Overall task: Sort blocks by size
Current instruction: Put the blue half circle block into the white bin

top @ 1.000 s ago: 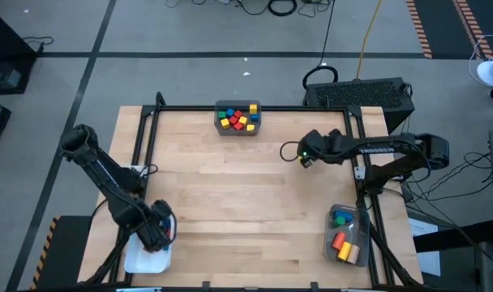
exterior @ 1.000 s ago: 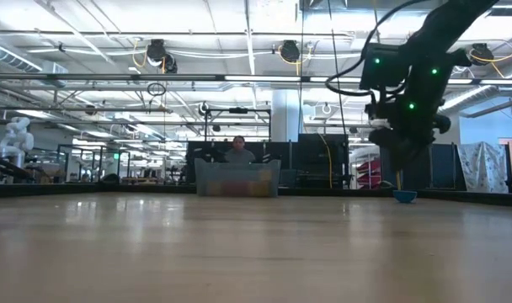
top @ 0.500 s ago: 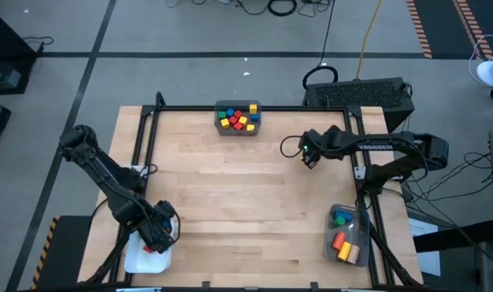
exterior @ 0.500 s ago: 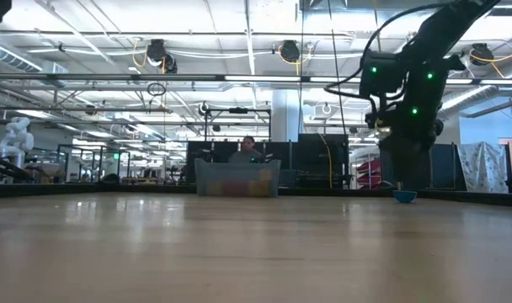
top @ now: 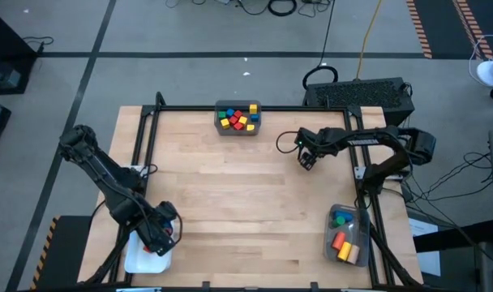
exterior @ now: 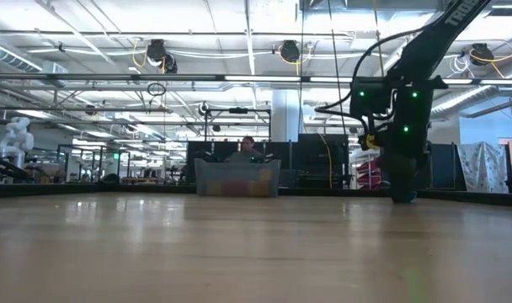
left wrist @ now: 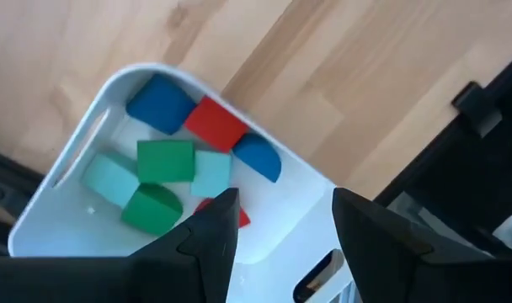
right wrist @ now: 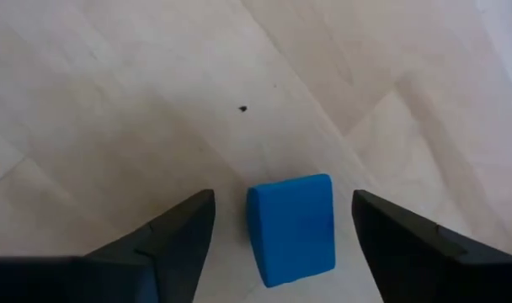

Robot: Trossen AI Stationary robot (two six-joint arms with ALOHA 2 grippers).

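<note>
One blue block [right wrist: 291, 225], seemingly light, rigid and smooth, lies on the desk [top: 230, 186] at three o'clock between the spread right claw [right wrist: 281, 231] fingers, best pinched across its flat sides; the left claw [left wrist: 277, 223] hangs open over a white bin [left wrist: 88, 143].

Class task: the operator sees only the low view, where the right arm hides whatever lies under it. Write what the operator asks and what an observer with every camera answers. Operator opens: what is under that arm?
Observer: A blue block lies on the bare wood between the right tool's open fingers, not gripped.
Operator: Where is the left arm?
Observer: The left tool hangs open over a white bin at the table's near left corner.
Operator: What is in that bin?
Observer: Blue, red, green and cyan blocks.
</note>
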